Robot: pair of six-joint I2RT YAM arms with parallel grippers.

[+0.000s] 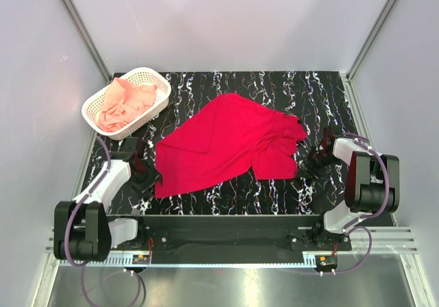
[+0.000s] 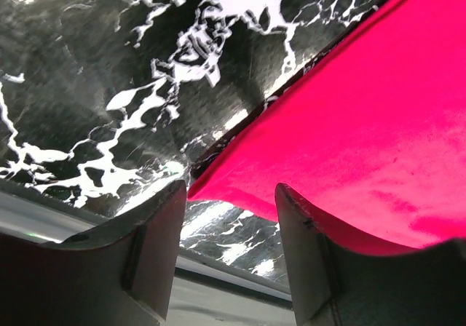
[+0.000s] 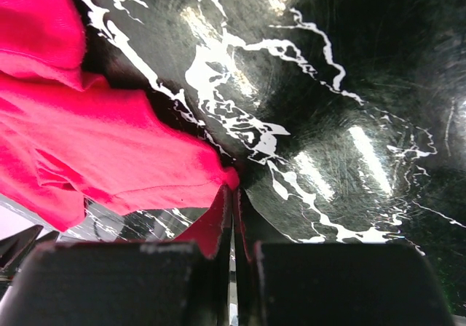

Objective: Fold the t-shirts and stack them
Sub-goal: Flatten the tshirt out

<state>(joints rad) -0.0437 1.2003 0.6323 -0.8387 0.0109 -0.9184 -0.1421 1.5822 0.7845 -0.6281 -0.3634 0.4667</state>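
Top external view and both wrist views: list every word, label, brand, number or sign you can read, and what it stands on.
None: no readable text anywhere. The red t-shirt, the salmon-pink t-shirt, the white lattice basket and the black marbled table are plain; the white streaks are only veining.

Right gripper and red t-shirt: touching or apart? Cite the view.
Touching. In the right wrist view, the right gripper is shut, pinching a corner of the red t-shirt.
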